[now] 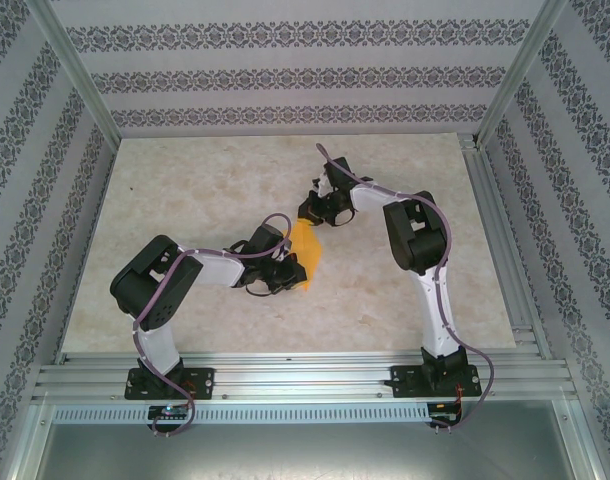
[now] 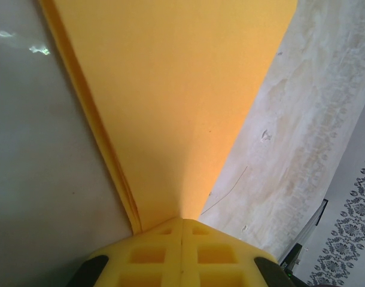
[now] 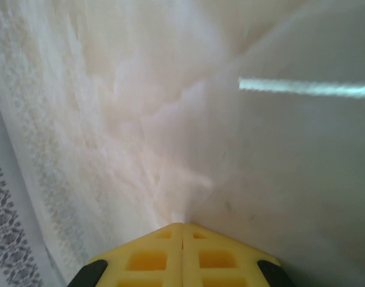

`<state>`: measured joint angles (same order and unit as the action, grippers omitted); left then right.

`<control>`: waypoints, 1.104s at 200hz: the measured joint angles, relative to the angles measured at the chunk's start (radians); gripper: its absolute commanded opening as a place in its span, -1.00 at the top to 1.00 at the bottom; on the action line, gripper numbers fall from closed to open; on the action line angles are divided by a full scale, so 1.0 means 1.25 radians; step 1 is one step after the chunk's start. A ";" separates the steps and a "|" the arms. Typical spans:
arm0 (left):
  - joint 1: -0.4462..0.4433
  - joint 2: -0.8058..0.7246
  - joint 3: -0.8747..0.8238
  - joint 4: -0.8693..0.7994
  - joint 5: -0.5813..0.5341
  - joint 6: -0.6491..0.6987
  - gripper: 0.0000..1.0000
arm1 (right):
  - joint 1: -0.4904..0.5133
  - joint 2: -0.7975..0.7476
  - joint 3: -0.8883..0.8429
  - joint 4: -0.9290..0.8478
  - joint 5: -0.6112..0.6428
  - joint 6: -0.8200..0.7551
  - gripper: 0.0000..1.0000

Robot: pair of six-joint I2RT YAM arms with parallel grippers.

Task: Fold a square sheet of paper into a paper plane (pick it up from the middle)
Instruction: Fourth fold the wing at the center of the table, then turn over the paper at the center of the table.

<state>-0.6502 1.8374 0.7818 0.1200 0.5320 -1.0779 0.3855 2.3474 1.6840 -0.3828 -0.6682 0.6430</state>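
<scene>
**Two arms on the square sheet of paper (image 1: 307,252), part folded**

Progress: the sheet was not a flat single layer. The left wrist view showed stacked layers along one edge and a tapering outline (image 2: 176,101), so at least one fold was judged done. No narrow dart with a centre crease yet, so the remaining folds were judged outstanding.

Position: the sheet sat mid-surface (image 1: 205,180), between the two arms. The left gripper (image 2: 182,222) was clamped on its near, narrow end. The right gripper (image 1: 315,210) met the far end with its pads pressed together (image 3: 182,226). Whether paper lay between them could not be told.
</scene>
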 measured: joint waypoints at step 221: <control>0.121 0.009 0.302 -0.412 -0.030 0.201 0.92 | 0.063 -0.423 -0.576 0.156 0.156 0.051 0.42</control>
<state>-0.4995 1.8492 1.1591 -0.3950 0.4950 -0.8261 0.4648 1.8187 0.9638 -0.1879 -0.4736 0.7063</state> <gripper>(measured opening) 0.066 0.285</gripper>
